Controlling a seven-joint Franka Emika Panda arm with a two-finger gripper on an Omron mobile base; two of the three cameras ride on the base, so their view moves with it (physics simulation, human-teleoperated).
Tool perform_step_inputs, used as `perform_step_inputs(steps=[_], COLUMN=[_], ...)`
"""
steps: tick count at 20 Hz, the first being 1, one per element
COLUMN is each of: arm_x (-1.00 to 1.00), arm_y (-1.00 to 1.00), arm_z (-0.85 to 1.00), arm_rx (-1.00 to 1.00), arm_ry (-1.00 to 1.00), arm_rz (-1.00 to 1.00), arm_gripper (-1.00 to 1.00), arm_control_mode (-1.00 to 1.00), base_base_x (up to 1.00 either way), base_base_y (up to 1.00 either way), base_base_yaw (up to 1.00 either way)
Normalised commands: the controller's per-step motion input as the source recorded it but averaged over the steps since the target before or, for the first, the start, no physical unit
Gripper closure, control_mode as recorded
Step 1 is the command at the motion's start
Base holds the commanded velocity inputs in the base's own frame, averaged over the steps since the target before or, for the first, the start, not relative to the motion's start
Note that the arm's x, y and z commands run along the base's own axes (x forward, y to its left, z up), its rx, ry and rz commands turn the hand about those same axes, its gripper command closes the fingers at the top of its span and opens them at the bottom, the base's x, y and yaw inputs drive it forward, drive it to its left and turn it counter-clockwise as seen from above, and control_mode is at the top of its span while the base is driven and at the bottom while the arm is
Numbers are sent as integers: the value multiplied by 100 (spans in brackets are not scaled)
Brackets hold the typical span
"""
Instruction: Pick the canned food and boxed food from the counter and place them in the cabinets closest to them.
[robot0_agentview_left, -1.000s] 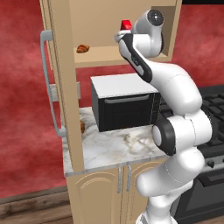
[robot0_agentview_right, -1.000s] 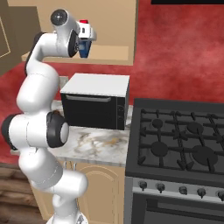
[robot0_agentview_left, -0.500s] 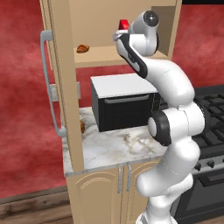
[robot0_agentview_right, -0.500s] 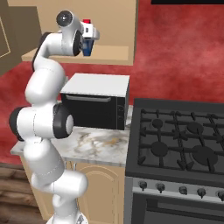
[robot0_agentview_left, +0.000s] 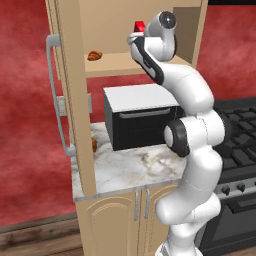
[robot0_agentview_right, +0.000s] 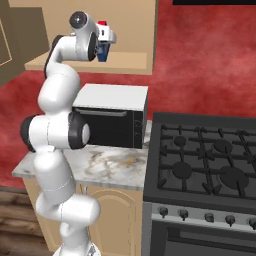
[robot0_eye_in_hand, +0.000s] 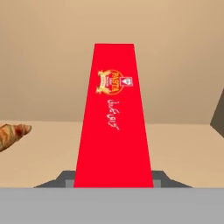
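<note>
place: kitchen | cues: stove (robot0_agentview_right: 210, 165), microwave (robot0_agentview_left: 140, 120), marble counter (robot0_agentview_left: 130, 167) (wall cabinets (robot0_agentview_left: 75, 75) too)

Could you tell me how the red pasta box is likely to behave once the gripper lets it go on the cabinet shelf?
The boxed food looks tall and narrow, so it may tip if nudged. Its flat faces suggest a stiff carton that won't roll. It is probably light.

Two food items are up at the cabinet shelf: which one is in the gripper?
The red boxed food, clamped in the shut gripper over the shelf. The brown croissant lies loose on the shelf, apart to one side.
</note>
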Motion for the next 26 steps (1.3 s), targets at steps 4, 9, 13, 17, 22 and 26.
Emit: perform_step_inputs(steps=[4, 9, 13, 17, 22, 26], arm_x=[26, 21, 4, 0, -12, -78], arm_y=[0, 0, 0, 0, 0, -6], arm_z=[0, 0, 0, 0, 4, 0], arm_rx=[0, 0, 0, 0, 0, 0], arm_ry=[0, 0, 0, 0, -1, -7], arm_rz=[0, 0, 0, 0, 0, -1], arm_gripper=[100, -100, -100, -100, -100, -100], arm_control_mode=[-100, -100, -100, -100, -100, -100], base_base_x=[0, 0, 0, 0, 0, 0], base_base_y=[0, 0, 0, 0, 0, 0], base_base_yaw=[0, 0, 0, 0, 0, 0])
